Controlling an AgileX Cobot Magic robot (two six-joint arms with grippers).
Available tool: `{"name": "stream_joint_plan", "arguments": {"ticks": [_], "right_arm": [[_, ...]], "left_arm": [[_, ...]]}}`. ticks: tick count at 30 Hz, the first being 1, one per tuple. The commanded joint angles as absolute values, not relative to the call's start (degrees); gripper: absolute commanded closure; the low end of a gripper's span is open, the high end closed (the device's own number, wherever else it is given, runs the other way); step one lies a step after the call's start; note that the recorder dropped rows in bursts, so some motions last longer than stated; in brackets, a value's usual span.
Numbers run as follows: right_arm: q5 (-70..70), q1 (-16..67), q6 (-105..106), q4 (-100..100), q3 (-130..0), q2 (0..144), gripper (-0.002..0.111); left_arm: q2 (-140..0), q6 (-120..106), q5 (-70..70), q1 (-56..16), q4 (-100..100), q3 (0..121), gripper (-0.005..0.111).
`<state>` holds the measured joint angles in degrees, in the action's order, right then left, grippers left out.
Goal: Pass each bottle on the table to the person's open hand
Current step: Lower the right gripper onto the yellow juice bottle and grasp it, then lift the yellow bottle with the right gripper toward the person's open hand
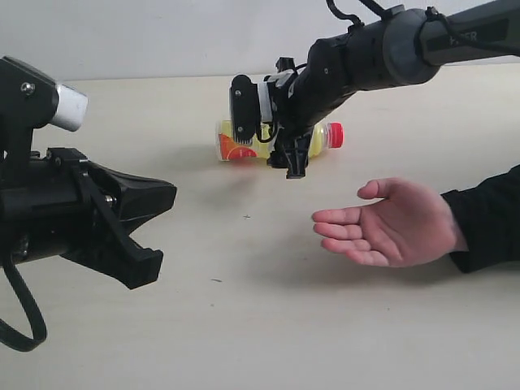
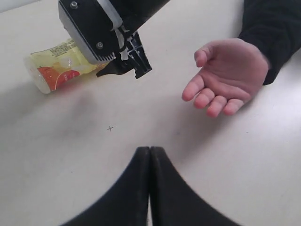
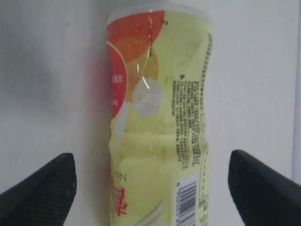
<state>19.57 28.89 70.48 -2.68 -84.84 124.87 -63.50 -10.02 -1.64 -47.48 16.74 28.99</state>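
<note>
A single bottle [image 1: 228, 149] lies on its side on the table [image 1: 244, 333], toward the far middle, with its red cap [image 1: 335, 135] pointing right and its orange-and-yellow base end pointing left. The right arm reaches in from the far right and hangs right over it. The right end effector [image 3: 153, 188] is spread wide, one finger [image 3: 44, 186] on each side of the yellow label, and neither seems to touch the plastic, so the bottle rests on the table with nothing gripping it. From the room's side the arm's wrist block hides the middle of the bottle, leaving only its two ends showing. To the right and nearer, the person's hand [image 1: 390, 223] rests low over the table, palm up, fingers pointing left and slightly curled, thumb raised, a black sleeve [image 1: 487, 219] covering the wrist. The hand is near the bottle but clearly apart from it. On the near left the left end effector [image 2: 149, 151] hovers above bare table, well apart from the bottle. In its wrist view the two black fingers press together along a thin seam, closed on nothing.
</note>
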Motion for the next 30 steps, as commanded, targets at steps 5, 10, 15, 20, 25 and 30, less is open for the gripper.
{"name": "stream_joint_plan", "arguments": {"ticks": [5,10,15,20,25,30], "right_arm": [[14.17,28.95,70.47,-2.72,-85.05,126.22,0.026],[14.04,28.95,70.47,-3.1,-85.05,126.32,0.026],[13.12,28.95,70.36,-3.1,-85.05,127.58,0.026],[10.16,28.95,70.36,-3.1,-85.05,129.11,0.026],[8.65,28.95,70.36,-3.1,-85.05,130.08,0.026],[8.65,28.95,70.36,-3.1,-85.05,130.07,0.029]], "left_arm": [[-63.12,-10.35,-1.68,-47.35,16.64,28.68,0.106],[-63.12,-10.35,-1.68,-47.35,16.64,28.68,0.106],[-63.12,-10.35,-1.68,-47.35,16.64,28.68,0.106],[-63.12,-10.35,-1.68,-47.35,16.64,28.68,0.106],[-63.12,-10.35,-1.68,-47.35,16.64,28.68,0.106],[-63.12,-10.35,-1.68,-47.35,16.64,28.68,0.106]]}}
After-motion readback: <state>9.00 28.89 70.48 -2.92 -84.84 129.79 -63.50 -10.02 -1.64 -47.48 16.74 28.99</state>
